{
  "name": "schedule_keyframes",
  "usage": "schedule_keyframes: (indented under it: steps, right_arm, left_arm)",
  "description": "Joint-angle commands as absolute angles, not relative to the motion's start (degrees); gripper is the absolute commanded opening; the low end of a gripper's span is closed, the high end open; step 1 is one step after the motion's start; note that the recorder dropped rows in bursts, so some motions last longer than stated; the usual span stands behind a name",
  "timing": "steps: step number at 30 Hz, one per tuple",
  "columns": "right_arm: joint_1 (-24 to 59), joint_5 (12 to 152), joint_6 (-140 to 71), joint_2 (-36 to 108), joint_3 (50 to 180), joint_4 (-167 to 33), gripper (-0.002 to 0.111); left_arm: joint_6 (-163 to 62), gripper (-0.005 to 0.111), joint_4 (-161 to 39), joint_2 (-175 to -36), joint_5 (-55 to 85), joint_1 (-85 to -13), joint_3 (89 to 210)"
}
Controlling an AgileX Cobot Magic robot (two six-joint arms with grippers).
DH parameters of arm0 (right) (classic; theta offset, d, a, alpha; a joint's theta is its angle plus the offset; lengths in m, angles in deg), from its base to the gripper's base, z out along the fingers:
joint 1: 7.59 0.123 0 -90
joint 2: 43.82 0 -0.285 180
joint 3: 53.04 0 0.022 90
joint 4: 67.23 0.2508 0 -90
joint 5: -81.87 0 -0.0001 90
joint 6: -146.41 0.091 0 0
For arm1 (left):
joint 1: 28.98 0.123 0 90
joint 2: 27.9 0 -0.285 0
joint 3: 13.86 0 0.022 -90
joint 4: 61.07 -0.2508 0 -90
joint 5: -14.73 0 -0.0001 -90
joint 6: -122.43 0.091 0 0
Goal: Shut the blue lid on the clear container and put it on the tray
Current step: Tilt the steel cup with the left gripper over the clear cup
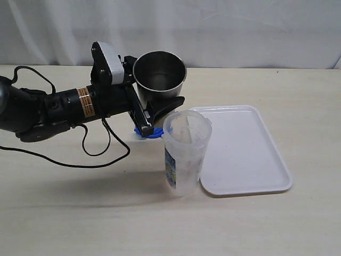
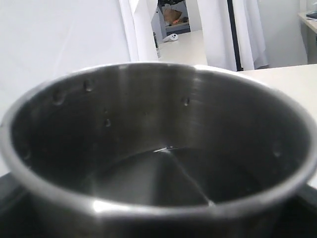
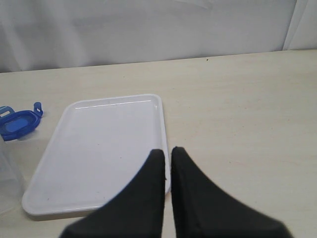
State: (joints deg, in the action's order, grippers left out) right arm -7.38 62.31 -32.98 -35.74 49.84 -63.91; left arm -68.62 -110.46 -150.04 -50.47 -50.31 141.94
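Note:
The clear container [image 1: 184,154] stands upright and uncovered on the table, touching the left edge of the white tray [image 1: 245,154]. The blue lid [image 1: 148,133] lies flat on the table just behind it, partly hidden under my left gripper [image 1: 160,109]. That gripper is shut on the steel cup [image 1: 160,77] and holds it upright above the table; the cup's inside [image 2: 158,148] fills the left wrist view. My right gripper [image 3: 167,151] is shut on nothing, short of the tray's [image 3: 99,144] near right edge. The right wrist view also shows the lid [image 3: 19,123] and a sliver of the container [image 3: 7,173].
A black cable [image 1: 80,160] loops across the table under the left arm. A white curtain hangs behind the table's far edge. The right arm does not show in the exterior view.

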Motion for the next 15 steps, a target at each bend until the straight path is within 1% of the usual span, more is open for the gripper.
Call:
schedule_keyframes:
  steps: [1, 7, 15]
  right_arm:
    - [-7.6, 62.5, -33.1, -36.0, 49.7, -63.6, 0.005]
    - [-7.6, 62.5, -33.1, -36.0, 49.7, -63.6, 0.005]
    - [-7.6, 62.5, -33.1, -36.0, 49.7, -63.6, 0.005]
  left_arm:
    - [-67.9, 0.000, -108.0, -148.8, -55.2, -51.0, 143.0]
    - [-67.8, 0.000, -103.4, -148.8, -54.2, -54.1, 143.0]
    - [-62.7, 0.000, -103.3, -148.8, -53.9, -54.2, 143.0]
